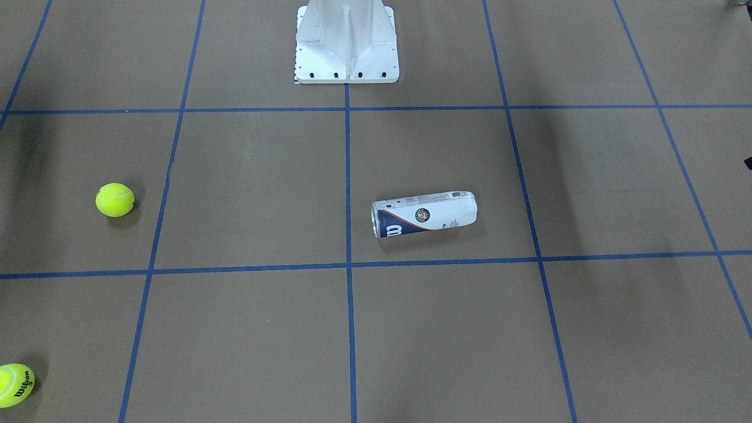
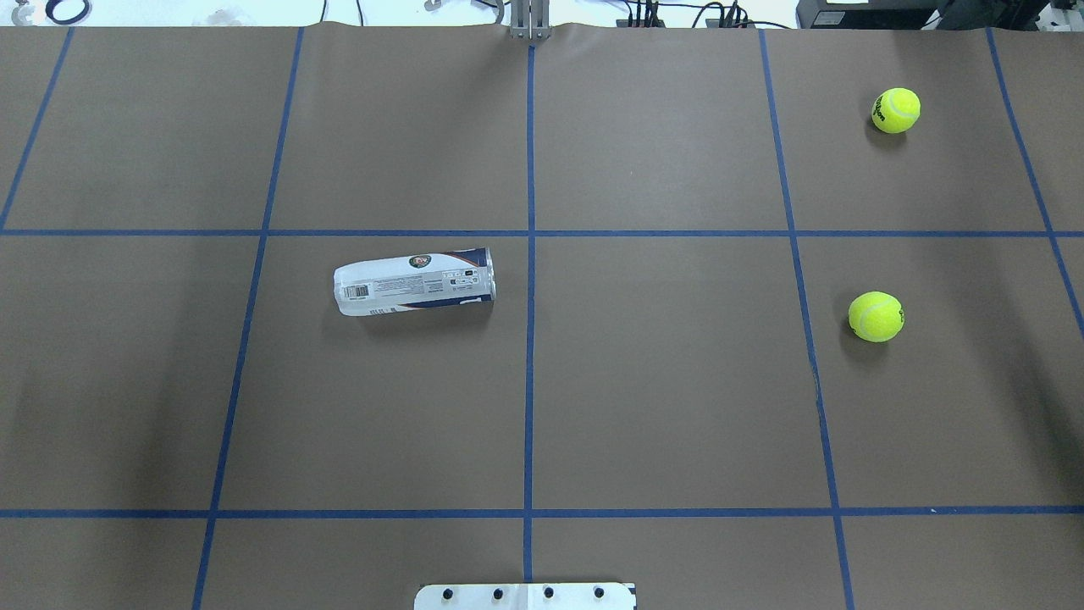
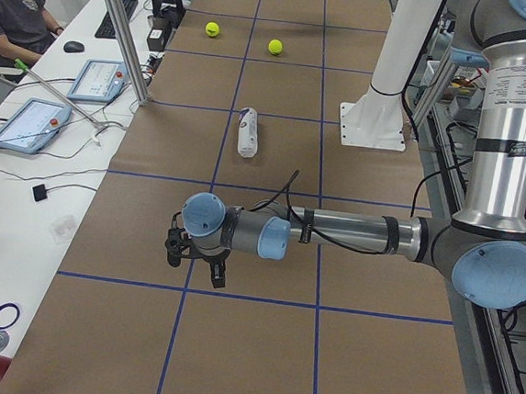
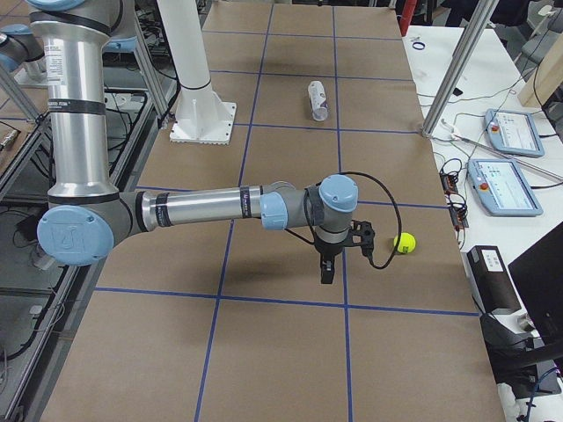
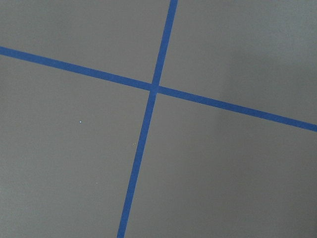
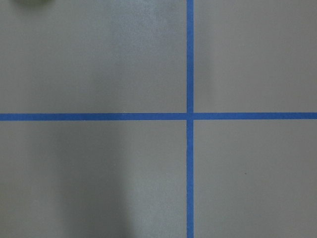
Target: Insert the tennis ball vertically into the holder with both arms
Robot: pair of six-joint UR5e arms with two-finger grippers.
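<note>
Tennis balls [image 2: 876, 316] [image 2: 896, 110] number two, holder [image 2: 413, 281] just one.

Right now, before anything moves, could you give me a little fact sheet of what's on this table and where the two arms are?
holder: lying on its side on the robot's left half, silver rim toward the centre tape line
nearer tennis ball: loose on the table, robot's right half
farther tennis ball: loose, same side, near the far edge
left gripper: hovers over bare table, apart from the holder; open
right gripper: hovers over bare table; open
progress: both balls outside the holder
</note>
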